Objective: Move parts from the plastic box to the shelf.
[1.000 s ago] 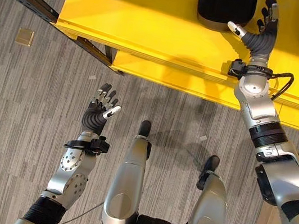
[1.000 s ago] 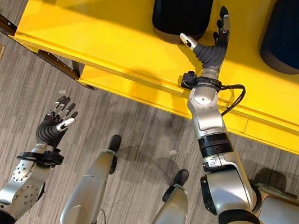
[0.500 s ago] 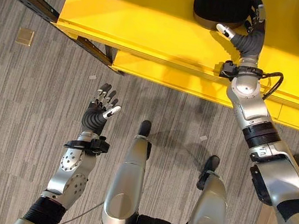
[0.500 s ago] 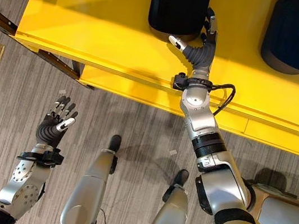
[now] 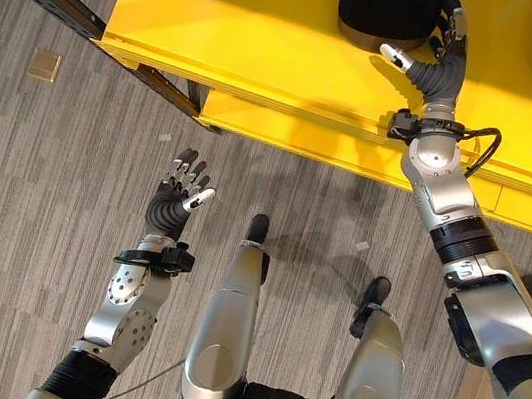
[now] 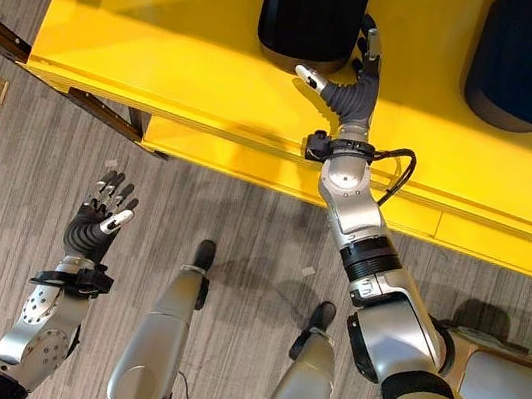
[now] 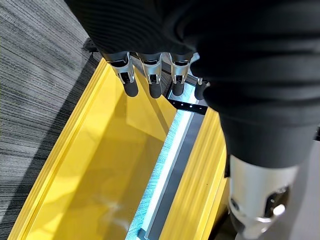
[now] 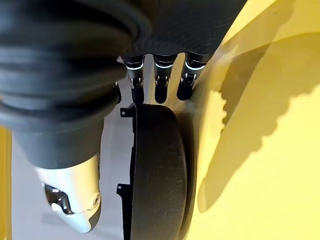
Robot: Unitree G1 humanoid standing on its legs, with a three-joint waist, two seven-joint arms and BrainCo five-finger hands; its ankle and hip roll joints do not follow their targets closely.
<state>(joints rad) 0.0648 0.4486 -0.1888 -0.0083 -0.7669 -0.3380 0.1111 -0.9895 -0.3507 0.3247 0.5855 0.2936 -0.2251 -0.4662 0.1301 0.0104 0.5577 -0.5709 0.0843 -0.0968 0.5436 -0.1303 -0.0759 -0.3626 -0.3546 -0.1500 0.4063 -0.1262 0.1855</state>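
At lower left of the head views, the left hand (image 5: 178,198) hovers over the floor, fingers relaxed and empty. At top centre, a black part (image 5: 389,9) lies on the yellow shelf (image 5: 243,24); the right hand (image 5: 437,67) is beside its right edge, fingers straight along its side, thumb spread, not gripping. Another black part (image 6: 524,58) sits at upper right. This looks like placement finishing; next comes withdrawing the hand cleanly.
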